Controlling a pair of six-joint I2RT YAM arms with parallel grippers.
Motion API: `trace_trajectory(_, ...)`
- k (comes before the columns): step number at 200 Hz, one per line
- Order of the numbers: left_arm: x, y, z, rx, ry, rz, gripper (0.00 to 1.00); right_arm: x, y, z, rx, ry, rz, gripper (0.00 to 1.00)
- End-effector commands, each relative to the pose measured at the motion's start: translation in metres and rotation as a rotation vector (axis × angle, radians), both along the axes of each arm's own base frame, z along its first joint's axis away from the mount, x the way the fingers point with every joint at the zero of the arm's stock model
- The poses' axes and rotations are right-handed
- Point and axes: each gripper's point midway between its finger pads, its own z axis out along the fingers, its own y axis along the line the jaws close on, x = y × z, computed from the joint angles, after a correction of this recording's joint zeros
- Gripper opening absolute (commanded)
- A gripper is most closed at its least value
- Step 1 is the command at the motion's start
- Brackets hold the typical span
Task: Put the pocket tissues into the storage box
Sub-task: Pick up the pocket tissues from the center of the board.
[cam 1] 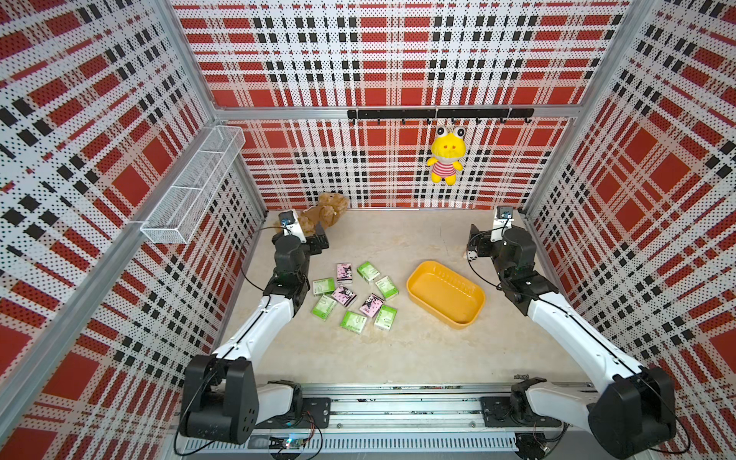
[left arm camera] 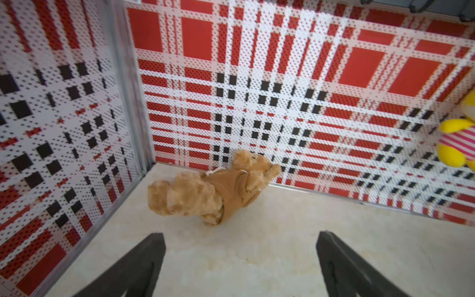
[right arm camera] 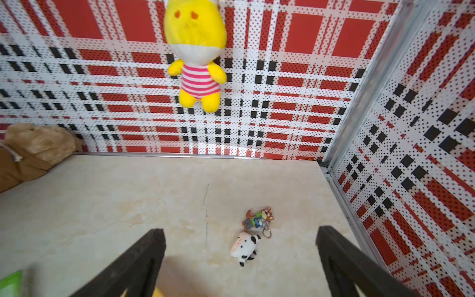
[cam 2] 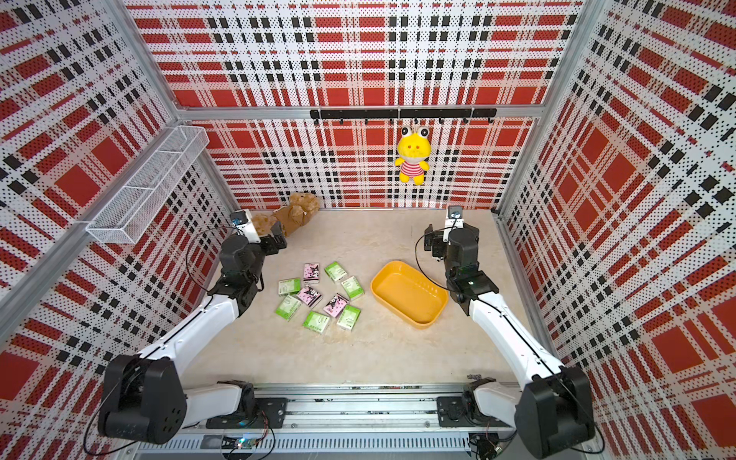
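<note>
Several pocket tissues (cam 1: 345,295) (cam 2: 310,295), light green ones and pink ones with a black figure, lie scattered flat on the table's middle. Right of them stands the yellow storage box (cam 1: 444,292) (cam 2: 406,294) with nothing in it. My left gripper (cam 1: 320,239) (left arm camera: 241,241) hovers behind the packets, near the back left corner, open and holding nothing. My right gripper (cam 1: 474,241) (right arm camera: 240,230) hangs behind the box at the back right, open and holding nothing. One green packet's corner (right arm camera: 10,282) shows at the edge of the right wrist view.
A brown teddy bear (cam 1: 324,211) (left arm camera: 205,192) lies in the back left corner, just past my left gripper. Two small keychain trinkets (right arm camera: 258,218) lie under my right gripper. A yellow plush (cam 1: 445,157) hangs on the back wall. A wire basket (cam 1: 195,187) is fixed to the left wall.
</note>
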Motion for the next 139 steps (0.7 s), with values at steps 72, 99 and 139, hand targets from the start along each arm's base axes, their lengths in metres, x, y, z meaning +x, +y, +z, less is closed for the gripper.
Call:
trace_trajectory(72,-0.04,-0.038,-0.008,-0.178,0.161,-0.176,0.99,-0.034,0.18,-0.06,-0.124,0.435,0.321,1.0)
trace_trajectory(99,-0.047,-0.042,-0.014,-0.195,0.171,-0.197,0.99,-0.026,0.23,-0.094,-0.11,0.562,0.405,1.0)
trace_trajectory(139,-0.054,-0.046,-0.019,-0.208,0.177,-0.213,0.99,-0.011,0.268,-0.137,-0.126,0.707,0.423,1.0)
